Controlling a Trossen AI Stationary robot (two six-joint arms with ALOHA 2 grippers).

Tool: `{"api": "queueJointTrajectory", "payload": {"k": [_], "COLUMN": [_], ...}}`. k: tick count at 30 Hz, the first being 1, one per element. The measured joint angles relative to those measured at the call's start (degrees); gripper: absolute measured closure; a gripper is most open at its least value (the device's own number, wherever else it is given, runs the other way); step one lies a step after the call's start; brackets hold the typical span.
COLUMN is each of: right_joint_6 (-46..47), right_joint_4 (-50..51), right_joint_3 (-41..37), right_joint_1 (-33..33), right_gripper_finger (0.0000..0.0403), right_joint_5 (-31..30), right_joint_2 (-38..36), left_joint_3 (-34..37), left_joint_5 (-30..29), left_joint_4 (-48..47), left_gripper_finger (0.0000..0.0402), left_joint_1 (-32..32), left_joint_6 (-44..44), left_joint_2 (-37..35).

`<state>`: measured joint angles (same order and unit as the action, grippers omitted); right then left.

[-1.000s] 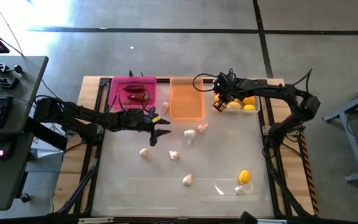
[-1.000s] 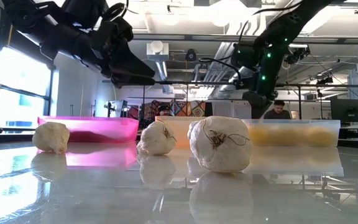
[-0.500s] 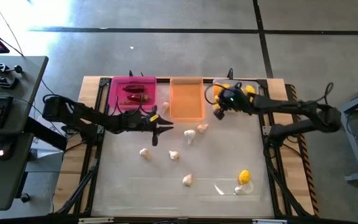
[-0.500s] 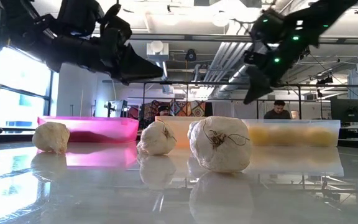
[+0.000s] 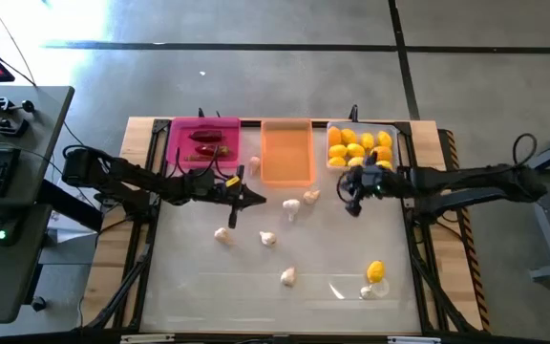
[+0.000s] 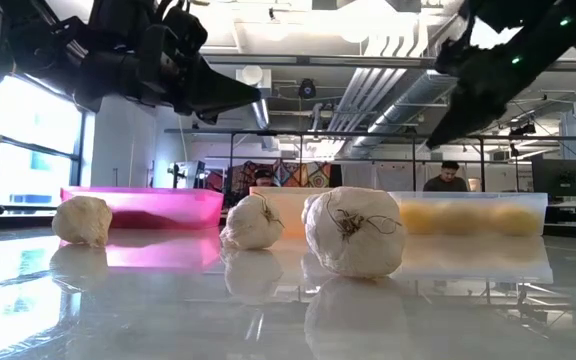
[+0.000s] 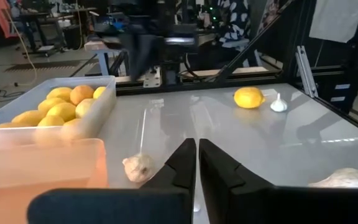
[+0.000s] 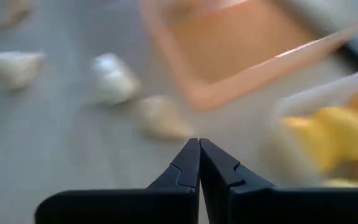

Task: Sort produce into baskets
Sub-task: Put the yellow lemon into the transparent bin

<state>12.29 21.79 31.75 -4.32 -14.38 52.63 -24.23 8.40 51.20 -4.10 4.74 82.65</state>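
Observation:
Several whitish garlic bulbs (image 5: pixel 268 239) lie loose on the table, three of them close in the low view (image 6: pixel 353 232). Dark red chili peppers (image 5: pixel 208 143) lie in the pink basket (image 5: pixel 181 134). The orange basket (image 5: pixel 286 153) stands beside it. Lemons (image 5: pixel 356 149) fill the clear basket (image 5: pixel 393 164). One lemon (image 5: pixel 375 271) rests at the near right. My left gripper (image 5: pixel 259 199) hovers shut and empty near the orange basket's near end, with a garlic bulb (image 7: pixel 137 167) just ahead. My right gripper (image 5: pixel 352 204) hangs shut and empty just nearer than the clear basket.
A clear plastic scrap with a small garlic bulb (image 5: pixel 365 291) lies beside the loose lemon. The three baskets line the far edge. A person (image 6: pixel 450 176) sits in the room beyond the table. Bare tabletop stretches along the near edge.
My left gripper has shut on nothing and stays above the table. My right gripper, shut throughout, has swung from above the clear basket toward the near edge, and its arm now stretches level across the table.

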Motion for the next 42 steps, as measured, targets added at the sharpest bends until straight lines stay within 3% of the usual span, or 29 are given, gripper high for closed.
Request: {"api": "queueJointTrajectory", "payload": {"k": [18,23,33,37,42], "right_joint_6": [32.18,41.06,44.33,44.49,42.91], "right_joint_4": [16.02,20.87,20.69,20.67,20.08], "right_joint_3": [0.02,0.02,0.11,0.11,0.11], "right_joint_1": [26.63,28.45,29.12,29.12,29.12], "right_gripper_finger": [0.0403,0.0402,0.0398,0.0365,0.0293], "right_joint_5": [3.64,6.28,13.73,14.43,14.27], "right_joint_2": [0.25,0.27,0.27,0.28,0.30], "left_joint_3": [0.00,0.00,0.00,0.00,0.00], "left_joint_5": [-0.15,-0.99,-3.80,-3.80,-3.79], "left_joint_4": [-0.06,-0.06,0.06,0.07,0.12], "left_gripper_finger": [0.0401,0.0401,0.0401,0.0401,0.0401], "left_joint_1": [0.00,-0.04,-0.11,-0.11,-0.11], "left_joint_6": [0.00,0.02,0.46,0.91,0.98], "left_joint_2": [0.00,0.00,0.00,0.00,0.00]}}
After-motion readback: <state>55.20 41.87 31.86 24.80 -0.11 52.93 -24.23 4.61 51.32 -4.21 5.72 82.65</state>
